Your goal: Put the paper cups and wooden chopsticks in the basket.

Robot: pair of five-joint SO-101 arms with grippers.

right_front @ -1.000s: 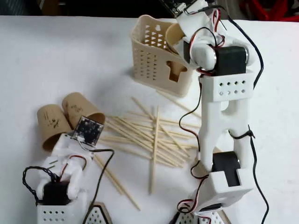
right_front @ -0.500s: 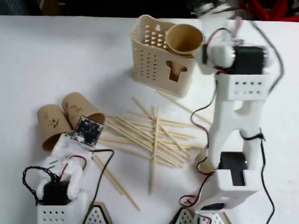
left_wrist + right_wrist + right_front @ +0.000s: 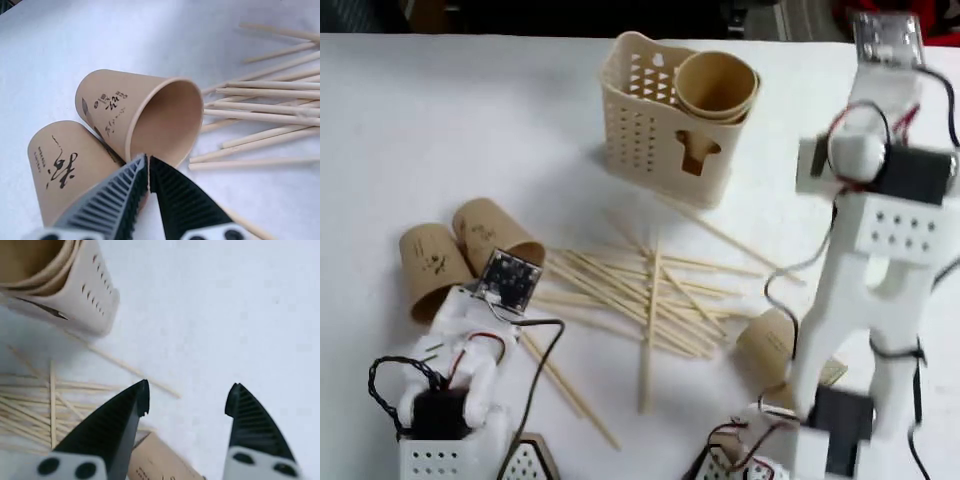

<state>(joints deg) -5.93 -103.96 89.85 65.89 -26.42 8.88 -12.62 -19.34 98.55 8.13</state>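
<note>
A white table (image 3: pixel 440 110) carries everything, and beyond its far edge a red object (image 3: pixel 942 22) sits in the dark background.

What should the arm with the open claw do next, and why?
Probably lower the open right gripper onto the paper cup lying beside its base. The basket holds nested cups, and this one lies nearest on the table.

Bare desk (image 3: pixel 440 110) spans the upper left of the high view, and a strip runs between the basket (image 3: pixel 655 140) and the right arm (image 3: pixel 880 230). Nested cups (image 3: pixel 717 85) fill half the basket's mouth. Scattered chopsticks (image 3: pixel 640 295) cover the centre. Two lying cups (image 3: pixel 470 245) crowd the lower left, and another cup (image 3: pixel 770 345) lies at the right arm's foot.
</note>
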